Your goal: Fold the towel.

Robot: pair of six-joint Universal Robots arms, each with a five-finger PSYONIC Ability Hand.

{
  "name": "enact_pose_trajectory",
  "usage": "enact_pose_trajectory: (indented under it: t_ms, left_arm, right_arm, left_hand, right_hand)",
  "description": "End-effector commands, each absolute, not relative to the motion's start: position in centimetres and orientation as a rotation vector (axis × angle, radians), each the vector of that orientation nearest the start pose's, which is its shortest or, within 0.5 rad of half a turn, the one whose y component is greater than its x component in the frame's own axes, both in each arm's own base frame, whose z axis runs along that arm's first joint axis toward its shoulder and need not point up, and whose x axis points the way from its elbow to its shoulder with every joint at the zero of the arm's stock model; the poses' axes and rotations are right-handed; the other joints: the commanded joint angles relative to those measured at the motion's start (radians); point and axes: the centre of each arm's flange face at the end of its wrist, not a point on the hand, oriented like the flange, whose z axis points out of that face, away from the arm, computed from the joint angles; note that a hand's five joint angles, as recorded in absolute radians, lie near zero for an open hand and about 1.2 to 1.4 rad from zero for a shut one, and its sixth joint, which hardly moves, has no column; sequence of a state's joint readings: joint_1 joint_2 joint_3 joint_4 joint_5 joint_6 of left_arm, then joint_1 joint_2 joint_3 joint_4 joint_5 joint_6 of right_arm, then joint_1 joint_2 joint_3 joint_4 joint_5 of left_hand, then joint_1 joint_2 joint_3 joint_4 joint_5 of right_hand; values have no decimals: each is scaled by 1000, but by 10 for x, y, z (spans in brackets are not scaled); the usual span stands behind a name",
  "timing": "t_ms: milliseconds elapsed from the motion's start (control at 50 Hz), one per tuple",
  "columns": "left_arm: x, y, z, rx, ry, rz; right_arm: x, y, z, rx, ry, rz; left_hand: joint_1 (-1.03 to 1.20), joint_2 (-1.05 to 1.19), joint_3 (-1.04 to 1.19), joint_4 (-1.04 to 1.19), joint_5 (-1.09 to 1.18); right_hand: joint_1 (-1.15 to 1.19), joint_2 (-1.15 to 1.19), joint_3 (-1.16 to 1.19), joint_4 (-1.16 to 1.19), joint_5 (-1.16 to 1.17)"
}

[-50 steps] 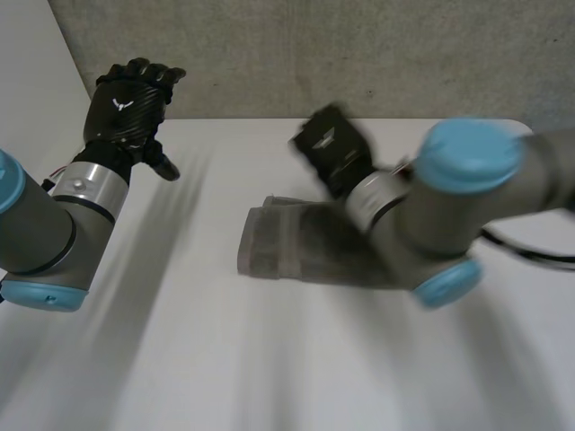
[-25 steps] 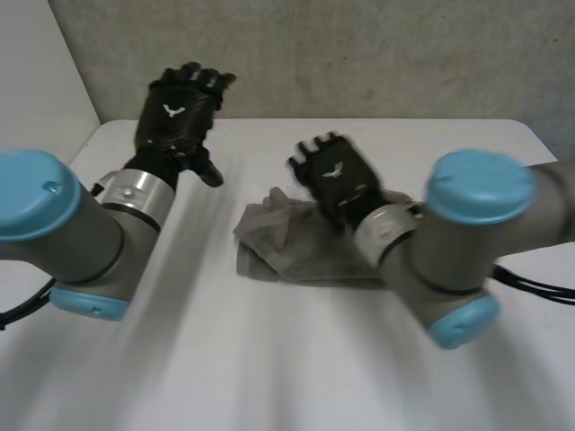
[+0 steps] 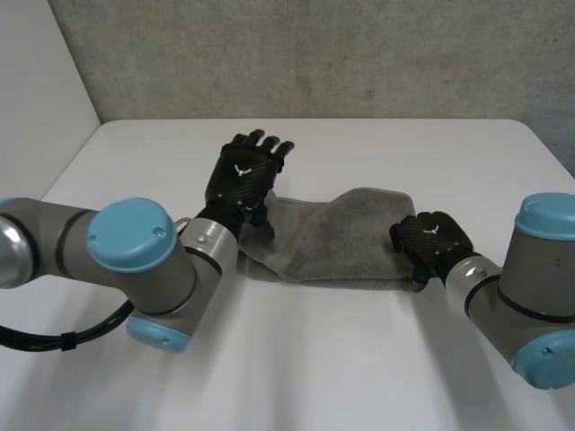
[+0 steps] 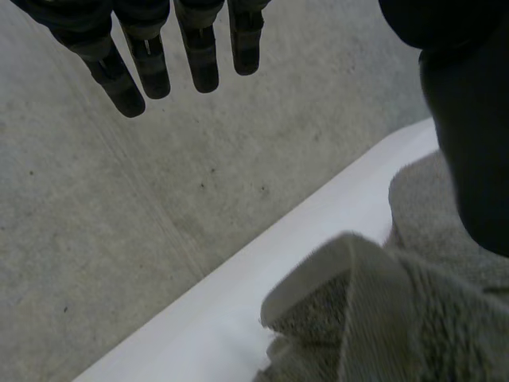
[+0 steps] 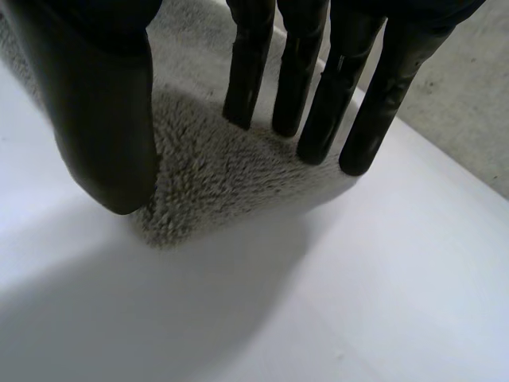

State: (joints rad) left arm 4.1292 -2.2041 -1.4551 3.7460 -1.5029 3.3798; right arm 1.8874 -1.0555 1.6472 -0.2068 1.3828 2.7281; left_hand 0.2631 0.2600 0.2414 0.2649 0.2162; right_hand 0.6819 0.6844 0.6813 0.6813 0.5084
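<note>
**Towel fold: both hands at the ends, no grip taken**

The right hand's fingers [image 5: 316,95] are straight and close-set, with the tips down at the pile of a towel corner [image 5: 215,171]. Its thumb [image 5: 107,119] stands apart on the other side of that corner, and nothing is pinched. We cannot tell whether the tips actually press the cloth.

The left hand's fingers [image 4: 151,68] are also straight. They are lifted off the cloth and point toward the concrete wall [image 3: 314,54]. Its thumb [image 4: 469,151] hangs over the towel's other end, where the hem [image 4: 350,263] has curled up.

In the head view the grey terry towel [image 3: 332,235] lies as a long band across the middle of the white table [image 3: 359,368]. The left hand [image 3: 244,177] is at one end and the right hand [image 3: 429,239] at the other. The band may already be doubled lengthwise, but we cannot confirm that.

Judgement: the step in hand is securing an end for an end-to-end fold.
- The right thumb and fingers should close on the corner through its full thickness, not just the top nap.
- The left end needs its curled hem flattened or held down, or the edges will not meet squarely.
- The moving end should travel low and level so the band does not twist.

Obstructions:
- The left hand sits where a carried-over end would land.
- The left arm [image 3: 135,260] lies just beside the towel's near edge.
- The wall is close behind the table's far edge, so reach that way looks limited.
</note>
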Motion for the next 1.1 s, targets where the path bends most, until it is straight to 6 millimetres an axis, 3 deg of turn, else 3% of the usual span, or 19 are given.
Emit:
enact_pose_trajectory:
  t_ms: [20,60,180,260,360,400,440,460,540,620,660,760,860,960,980,1000,1020,1040,1100]
  left_arm:
    - [-354,-295,144,1010,2076,-2426]
    - [-350,-299,135,977,2043,-2355]
    - [-342,-297,127,945,2021,-2255]
    - [-339,-273,120,1003,2078,-2152]
    - [-337,-247,137,1041,2107,-2148]
    - [-335,-242,144,1031,2110,-2166]
    - [-331,-238,162,988,2106,-2220]
    - [-331,-238,162,988,2106,-2220]
    - [-326,-237,202,900,2049,-2346]
    - [-320,-237,223,852,2000,-2401]
    - [-307,-248,237,774,1957,-2421]
    - [-283,-270,250,640,1919,-2408]
    - [-278,-278,250,611,1917,-2403]
    - [-279,-281,251,596,1919,-2417]
    - [-280,-282,251,595,1922,-2428]
    - [-280,-282,251,595,1922,-2428]
    - [-282,-285,249,588,1928,-2437]
    - [-285,-287,247,584,1940,-2445]
    - [-288,-289,246,574,1952,-2463]
  right_arm:
    - [249,-288,128,-1045,2303,-1702]
    - [250,-288,128,-1053,2304,-1707]
    - [251,-288,134,-1121,2300,-1762]
    - [248,-292,149,-1306,2298,-1895]
    - [248,-298,160,-1535,2267,-2010]
    - [256,-296,166,-1602,2210,-2046]
    - [289,-282,181,-1707,2018,-2126]
    - [290,-282,181,-1707,2017,-2127]
    - [333,-264,206,-1734,1754,-2228]
    - [359,-253,199,-1771,1577,-2197]
    - [386,-229,176,-1847,1374,-2076]
    - [407,-196,147,-1929,1188,-1908]
    - [411,-190,131,-1968,1171,-1856]
    - [408,-198,133,-1947,1235,-1876]
    - [405,-201,136,-1923,1277,-1888]
    - [405,-201,136,-1923,1277,-1888]
    - [402,-204,147,-1873,1329,-1914]
    - [397,-206,163,-1795,1384,-1948]
    - [392,-204,178,-1702,1434,-1957]
  left_hand:
    - [-64,-61,-43,-66,-192]
    - [-64,-61,-43,-66,-192]
    - [-61,-58,-40,-63,-189]
    - [-64,-61,-43,-66,-192]
    - [-67,-64,-46,-69,-195]
    - [-70,-67,-48,-72,-198]
    - [-73,-70,-51,-75,-201]
    - [-73,-70,-51,-75,-201]
    - [-73,-70,-51,-75,-201]
    - [-73,-70,-51,-75,-201]
    - [-76,-73,-54,-78,-204]
    - [-76,-73,-54,-78,-204]
    - [-76,-73,-54,-78,-204]
    - [-79,-76,-57,-81,-207]
    - [-82,-79,-60,-84,-209]
    - [-82,-79,-60,-84,-210]
    - [-82,-79,-60,-84,-210]
    - [-85,-82,-63,-87,-212]
    - [-85,-82,-63,-87,-212]
  right_hand:
    - [322,319,323,323,321]
    - [713,710,713,713,712]
    - [714,712,715,715,713]
    - [714,712,715,715,713]
    - [714,712,715,715,713]
    - [714,712,715,715,713]
    - [714,712,715,715,713]
    - [714,712,715,715,713]
    - [714,712,715,715,713]
    - [714,712,715,715,713]
    - [714,712,715,715,713]
    - [714,712,715,715,713]
    - [714,712,715,715,713]
    - [714,712,715,715,713]
    - [175,172,175,175,174]
    - [169,167,170,170,168]
    - [-409,-412,-408,-408,-410]
    - [-507,-510,-507,-507,-508]
    - [-507,-510,-507,-507,-508]
